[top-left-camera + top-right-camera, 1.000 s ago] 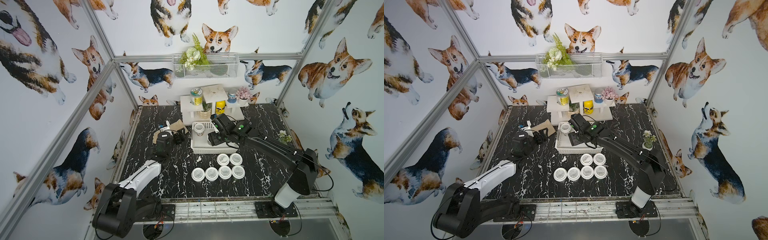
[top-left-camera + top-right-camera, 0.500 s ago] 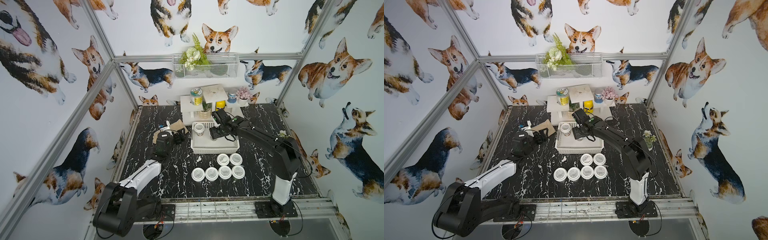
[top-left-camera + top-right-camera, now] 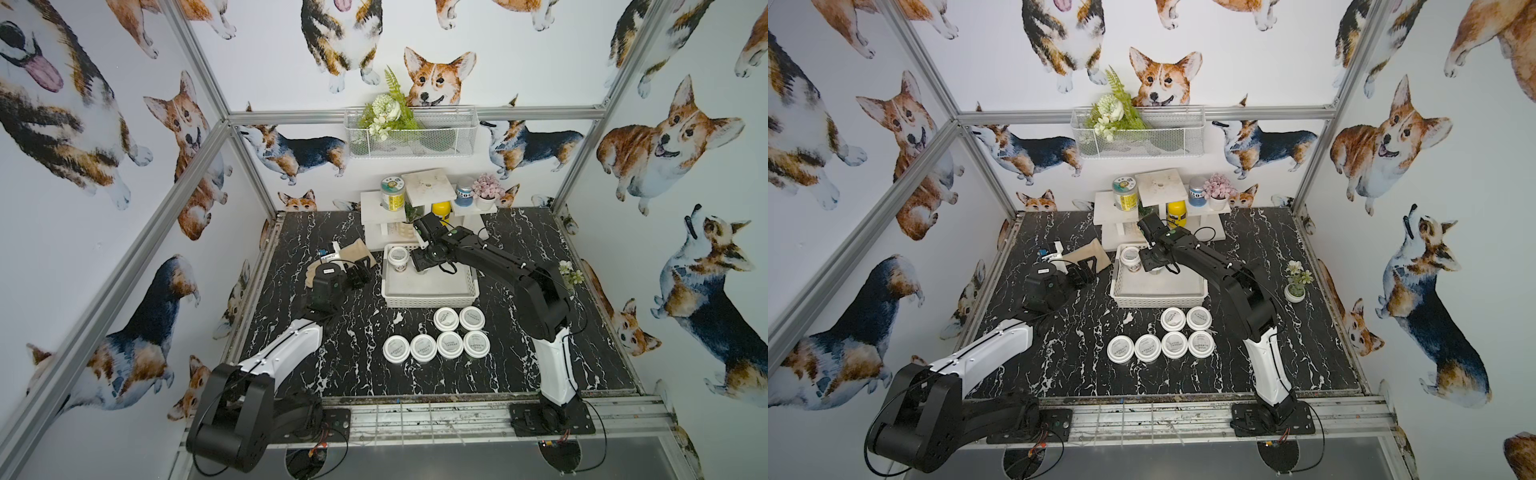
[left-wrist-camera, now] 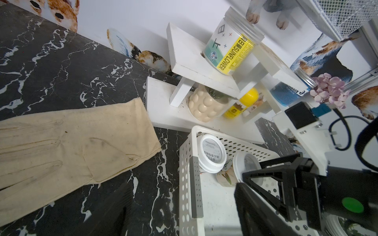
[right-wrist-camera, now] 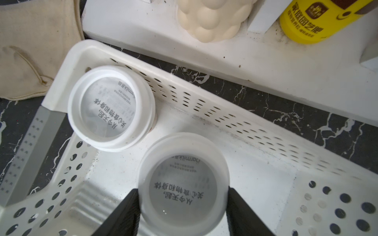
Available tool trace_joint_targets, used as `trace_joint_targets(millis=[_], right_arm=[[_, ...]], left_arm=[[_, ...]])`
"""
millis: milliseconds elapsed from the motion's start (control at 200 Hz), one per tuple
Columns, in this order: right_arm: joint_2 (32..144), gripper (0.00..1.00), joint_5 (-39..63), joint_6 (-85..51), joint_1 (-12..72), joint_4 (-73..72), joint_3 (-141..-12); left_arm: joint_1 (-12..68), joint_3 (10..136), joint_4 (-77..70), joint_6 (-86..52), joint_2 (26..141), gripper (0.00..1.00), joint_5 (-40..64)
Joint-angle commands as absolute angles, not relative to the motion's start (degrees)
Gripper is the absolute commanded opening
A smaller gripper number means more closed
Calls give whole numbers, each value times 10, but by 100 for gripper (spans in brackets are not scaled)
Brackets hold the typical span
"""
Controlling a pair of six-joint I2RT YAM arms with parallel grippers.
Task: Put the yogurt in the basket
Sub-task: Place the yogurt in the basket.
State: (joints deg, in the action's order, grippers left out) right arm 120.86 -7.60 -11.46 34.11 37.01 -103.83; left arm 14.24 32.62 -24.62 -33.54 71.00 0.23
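On the dark marbled worktop (image 3: 332, 365), the left pincer (image 3: 359, 272) is hanging low, and its gap is impossible to judge from these angles. A beige glove (image 3: 354, 252) is lying just beyond its tips. To that pincer's right, the white perforated basket (image 3: 432, 300) is sitting toward the back. One yogurt jar (image 3: 398, 254) is standing upright in the basket's far left corner, just left of the right pincer (image 5: 182, 191). The right pincer is poised inside the basket and is gripping a second yogurt jar (image 4: 243, 163) by its white lid, with a black finger (image 5: 122, 216) pressing on each side. Whether this jar's base is touching the basket floor cannot be told. Beyond the right pincer, a white shelf (image 5: 266, 61) is carrying a bobbled cream pot (image 5: 212, 18) and a yellow bottle (image 5: 319, 20). Behind that pincer, toward its arm's base and outside the basket, six yogurt jars (image 3: 450, 344) are standing on the worktop in two close rows, four nearer the base and two nearer the basket.
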Motion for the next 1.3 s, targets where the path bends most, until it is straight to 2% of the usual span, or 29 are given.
trace_joint_targets(millis=[0, 511, 846, 1066, 1296], right_arm=[[1220, 68, -82, -106, 338, 365, -1054], [1248, 68, -86, -103, 334, 357, -1068], [1257, 76, -83, -106, 333, 354, -1076], [1221, 85, -80, -110, 332, 340, -1057], [1159, 83, -72, -121, 332, 313, -996]], left_arm=[[141, 330, -267, -334, 709, 83, 6], [141, 330, -267, -334, 708, 83, 6], [142, 326, -270, -333, 706, 83, 6], [141, 328, -268, -333, 708, 83, 8], [141, 328, -269, -332, 708, 83, 9]])
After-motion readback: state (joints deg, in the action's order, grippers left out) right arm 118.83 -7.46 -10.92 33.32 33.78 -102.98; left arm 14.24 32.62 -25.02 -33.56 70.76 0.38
